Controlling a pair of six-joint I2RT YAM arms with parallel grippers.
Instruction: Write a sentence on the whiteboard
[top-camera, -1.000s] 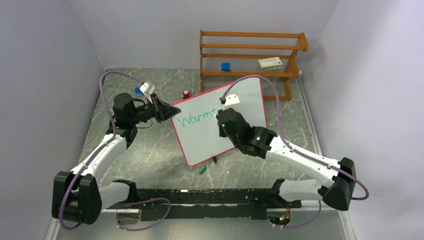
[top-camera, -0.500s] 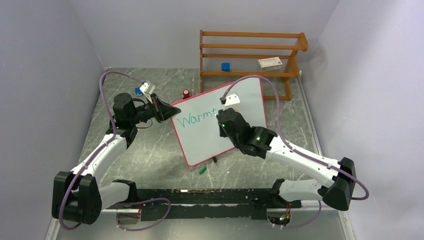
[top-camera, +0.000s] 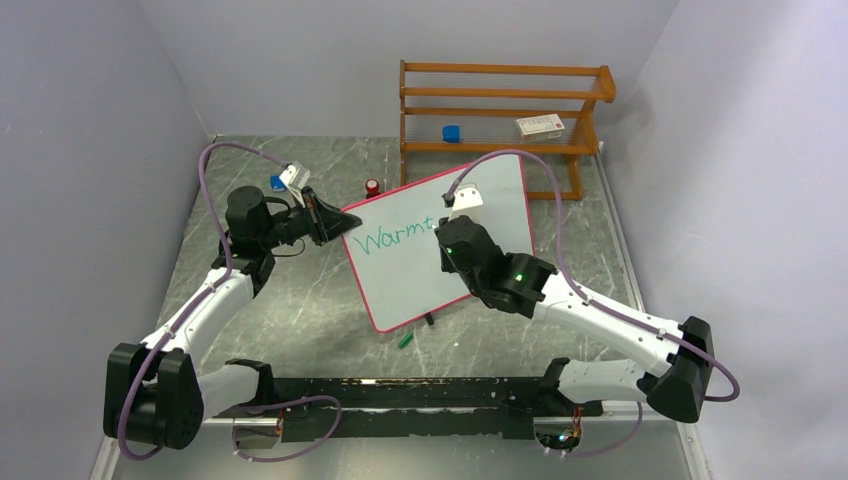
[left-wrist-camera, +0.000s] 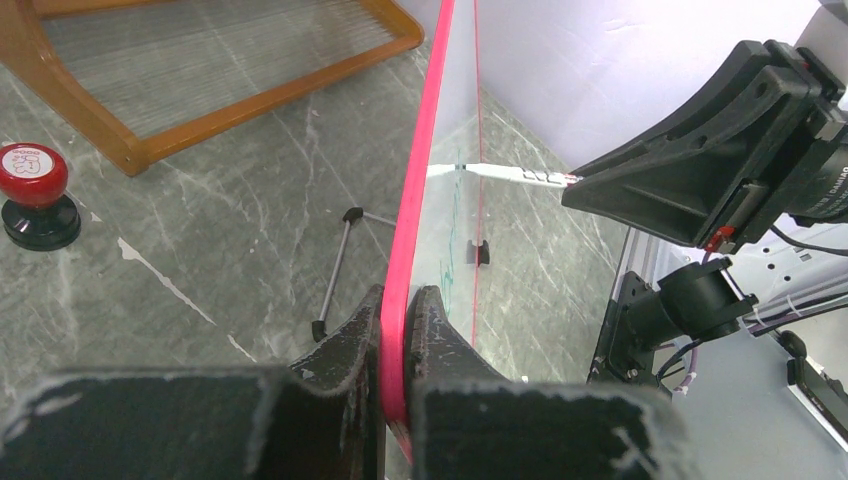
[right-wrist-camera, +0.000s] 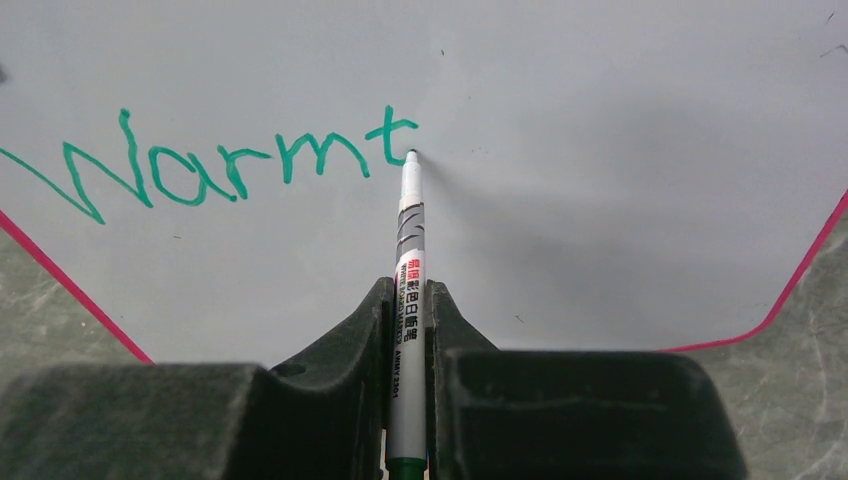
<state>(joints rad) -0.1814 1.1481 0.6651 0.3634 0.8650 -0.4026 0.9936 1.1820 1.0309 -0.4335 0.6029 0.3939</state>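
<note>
Right arm creeping slightly rightward; left arm and board holding still. Right gripper (right-wrist-camera: 408, 300) jaws clenching slim grey-white marker pen (right-wrist-camera: 409, 240), long axis pointing straight ahead, tip touching large white rectangular pink-framed whiteboard (right-wrist-camera: 620, 150) just right of last "t". Green handwriting (right-wrist-camera: 230, 165) reading "Warmt". Blank surface lying rightward of tip, right arm nearer. Marker label showing red characters, small print unreadable. Left gripper (left-wrist-camera: 400, 310) jaws pinching whiteboard's pink left edge, propping it tilted mid grey marbled table (top-camera: 300, 290).

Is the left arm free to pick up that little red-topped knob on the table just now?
Probably not: the left gripper is shut on the frame of the whiteboard, holding it. The red-topped knob sits close, nothing between.
</note>
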